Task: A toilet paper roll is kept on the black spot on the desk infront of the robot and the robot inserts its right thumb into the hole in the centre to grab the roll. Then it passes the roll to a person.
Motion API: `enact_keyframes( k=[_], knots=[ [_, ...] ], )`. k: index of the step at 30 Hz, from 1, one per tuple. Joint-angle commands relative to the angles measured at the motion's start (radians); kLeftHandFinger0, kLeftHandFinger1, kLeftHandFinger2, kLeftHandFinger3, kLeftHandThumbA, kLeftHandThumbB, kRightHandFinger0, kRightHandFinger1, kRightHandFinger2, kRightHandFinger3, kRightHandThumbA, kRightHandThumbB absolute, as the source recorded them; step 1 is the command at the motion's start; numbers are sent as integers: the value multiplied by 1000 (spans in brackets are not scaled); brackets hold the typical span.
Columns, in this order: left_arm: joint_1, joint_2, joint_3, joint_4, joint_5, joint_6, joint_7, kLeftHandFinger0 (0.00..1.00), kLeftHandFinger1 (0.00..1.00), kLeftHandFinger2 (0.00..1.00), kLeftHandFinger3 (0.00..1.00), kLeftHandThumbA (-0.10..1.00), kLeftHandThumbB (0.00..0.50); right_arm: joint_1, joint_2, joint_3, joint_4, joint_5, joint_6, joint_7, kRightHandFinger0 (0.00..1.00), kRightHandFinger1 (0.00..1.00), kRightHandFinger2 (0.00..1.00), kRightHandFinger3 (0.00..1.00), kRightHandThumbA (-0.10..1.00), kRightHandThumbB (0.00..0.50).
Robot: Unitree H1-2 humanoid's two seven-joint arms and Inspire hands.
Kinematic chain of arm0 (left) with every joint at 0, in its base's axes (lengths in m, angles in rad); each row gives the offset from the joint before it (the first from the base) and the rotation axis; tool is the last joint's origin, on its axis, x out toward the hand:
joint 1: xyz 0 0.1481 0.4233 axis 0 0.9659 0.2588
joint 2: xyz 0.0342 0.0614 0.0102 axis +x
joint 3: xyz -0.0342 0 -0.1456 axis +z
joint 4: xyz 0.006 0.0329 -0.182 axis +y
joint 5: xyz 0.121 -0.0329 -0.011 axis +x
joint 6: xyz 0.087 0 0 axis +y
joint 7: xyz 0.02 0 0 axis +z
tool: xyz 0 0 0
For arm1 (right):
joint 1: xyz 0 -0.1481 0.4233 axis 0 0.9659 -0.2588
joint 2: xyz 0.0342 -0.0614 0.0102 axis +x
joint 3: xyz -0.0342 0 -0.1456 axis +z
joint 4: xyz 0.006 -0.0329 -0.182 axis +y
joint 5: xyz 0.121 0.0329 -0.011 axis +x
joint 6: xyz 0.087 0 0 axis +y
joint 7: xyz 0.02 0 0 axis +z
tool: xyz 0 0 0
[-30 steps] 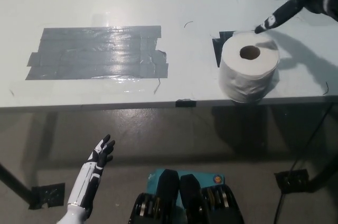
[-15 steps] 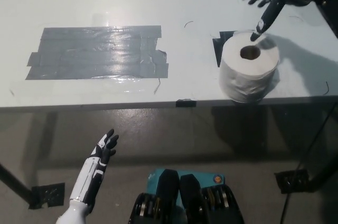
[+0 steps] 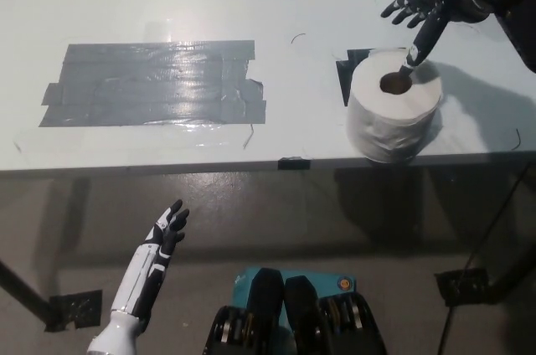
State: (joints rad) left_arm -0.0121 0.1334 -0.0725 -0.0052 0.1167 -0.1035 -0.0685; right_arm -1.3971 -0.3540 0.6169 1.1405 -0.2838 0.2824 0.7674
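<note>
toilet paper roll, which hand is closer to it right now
Right. The black right hand is just above the toilet paper roll, thumb pointing down at its centre hole. The white left hand hangs open below the desk edge, far off at lower left.

roll (image 3: 394,116): 1 | hands: 2 | tape patches: perhaps 2 (image 3: 155,83)

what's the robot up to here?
It is going for the toilet paper roll, which stands on end near the front edge of the desk, over a black spot. The black right hand is above the roll, fingers spread, with one digit pointing down into the roll's centre hole. The roll is not lifted. The white left hand hangs open below desk level, idle. No person is in view.
</note>
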Motion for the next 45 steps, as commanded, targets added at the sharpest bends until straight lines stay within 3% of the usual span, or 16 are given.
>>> enact_keyframes(
  k=[1, 3, 6, 20, 27, 40, 45],
  knots=[
    [-22, 13, -2, -40, 5, 3, -13, 1000, 1000, 1000, 1000, 1000, 182, -77, 2, -37, 9, -18, -51, -5, 1000, 1000, 1000, 1000, 997, 277],
    [-25, 16, -2, -39, 4, 1, -15, 1000, 1000, 1000, 1000, 1000, 178, -75, 7, -44, 16, -21, -64, -9, 1000, 1000, 1000, 1000, 1000, 282],
    [-28, 16, -4, -38, 6, 2, -15, 1000, 1000, 1000, 1000, 1000, 181, -77, 15, -49, 34, -25, -85, 6, 1000, 1000, 1000, 1000, 1000, 238],
    [-39, 15, -1, -43, 6, 9, -15, 1000, 1000, 1000, 1000, 1000, 195, -78, 46, -23, 61, -114, -79, -49, 1000, 1000, 1000, 1000, 1000, 321],
    [-52, 16, -1, -44, 10, 13, -18, 1000, 1000, 1000, 1000, 1000, 191, -85, 42, -23, 100, -127, -142, -18, 1000, 1000, 1000, 1000, 1000, 266],
    [-56, 15, 0, -51, 11, 17, -16, 1000, 1000, 1000, 1000, 1000, 196, -74, 61, -32, 142, -169, -116, -119, 1000, 1000, 1000, 1000, 1000, 308],
    [-56, 17, -4, -53, 10, 19, -22, 1000, 1000, 1000, 1000, 1000, 195, -61, 81, -68, 143, -158, -56, -175, 1000, 1000, 1000, 1000, 864, 374]
  ],
)
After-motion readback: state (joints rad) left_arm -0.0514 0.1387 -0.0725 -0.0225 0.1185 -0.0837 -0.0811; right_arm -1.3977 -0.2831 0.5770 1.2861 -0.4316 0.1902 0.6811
